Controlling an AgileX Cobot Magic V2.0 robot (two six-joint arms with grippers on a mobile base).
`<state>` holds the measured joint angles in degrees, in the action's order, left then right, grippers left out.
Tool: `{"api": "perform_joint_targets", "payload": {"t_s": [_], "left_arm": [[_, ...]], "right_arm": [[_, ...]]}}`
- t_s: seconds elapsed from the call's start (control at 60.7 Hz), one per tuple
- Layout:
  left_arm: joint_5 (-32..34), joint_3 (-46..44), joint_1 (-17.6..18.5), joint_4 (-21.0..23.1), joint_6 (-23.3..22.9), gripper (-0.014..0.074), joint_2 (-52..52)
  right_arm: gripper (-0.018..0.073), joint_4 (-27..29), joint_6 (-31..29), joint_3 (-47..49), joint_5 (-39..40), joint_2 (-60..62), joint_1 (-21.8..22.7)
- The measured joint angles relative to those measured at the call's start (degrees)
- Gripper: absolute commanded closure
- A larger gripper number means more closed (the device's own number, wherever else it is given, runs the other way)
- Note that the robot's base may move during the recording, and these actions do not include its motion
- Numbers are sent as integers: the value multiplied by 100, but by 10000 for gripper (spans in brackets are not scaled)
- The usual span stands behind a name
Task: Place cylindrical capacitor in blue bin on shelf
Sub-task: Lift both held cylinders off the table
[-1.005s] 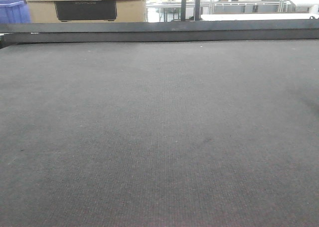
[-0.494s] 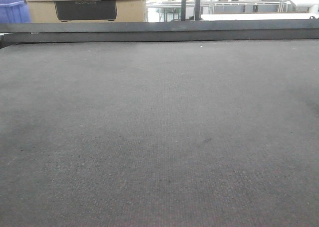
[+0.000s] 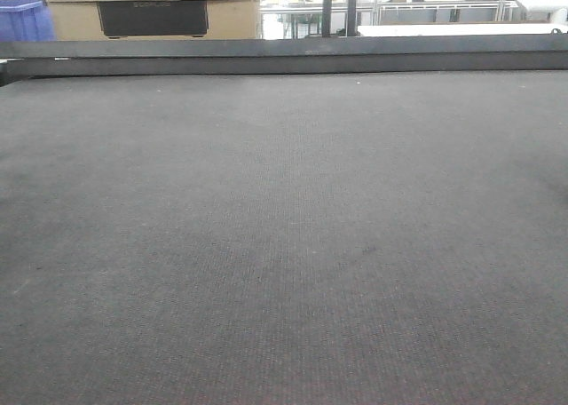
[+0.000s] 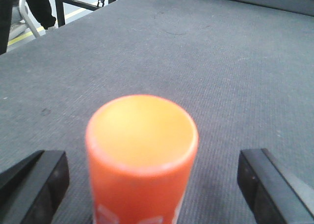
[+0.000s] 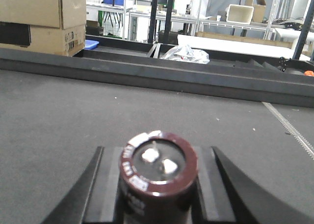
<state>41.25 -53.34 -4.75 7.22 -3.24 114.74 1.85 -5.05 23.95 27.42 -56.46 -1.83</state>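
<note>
The right hand (image 5: 158, 204) pinches the upright capacitor (image 5: 158, 167) over the grey desk (image 5: 49, 116). The left hand (image 4: 154, 194) is spread wide, an orange can (image 4: 142, 135) between its fingers, over the same desk.

Grey felt mat (image 3: 284, 245) covered the table; taken as reference. Dark rail (image 3: 284, 57) ran along the mat's far edge. Beyond the mat, far left: stacked cardboard boxes (image 3: 151, 5), with a blue crate (image 3: 22, 21) to their left. Beyond the mat, centre: crumpled clear plastic bag (image 5: 186, 53). Over the mat: upright orange cylinder (image 4: 142, 155), white marks low on its side, base out of frame.
</note>
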Motion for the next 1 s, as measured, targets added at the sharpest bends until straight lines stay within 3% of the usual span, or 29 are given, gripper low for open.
{"api": "perform_joint_targets", "payload": {"t_s": [0.445,0.56,0.659,0.889,1.005], "left_arm": [[-83,-186,-214,46,49,-5,209],[-83,-229,-214,32,49,31,209],[-99,-292,-214,32,49,176,209],[-216,-391,-214,9,63,698,209],[-443,-430,-214,-102,63,706,167]], "right_arm": [[713,0,0,0,-115,0,0],[713,0,0,0,-129,0,0],[713,0,0,0,-129,0,0],[713,0,0,0,-129,0,0],[710,0,0,0,-234,0,0]]}}
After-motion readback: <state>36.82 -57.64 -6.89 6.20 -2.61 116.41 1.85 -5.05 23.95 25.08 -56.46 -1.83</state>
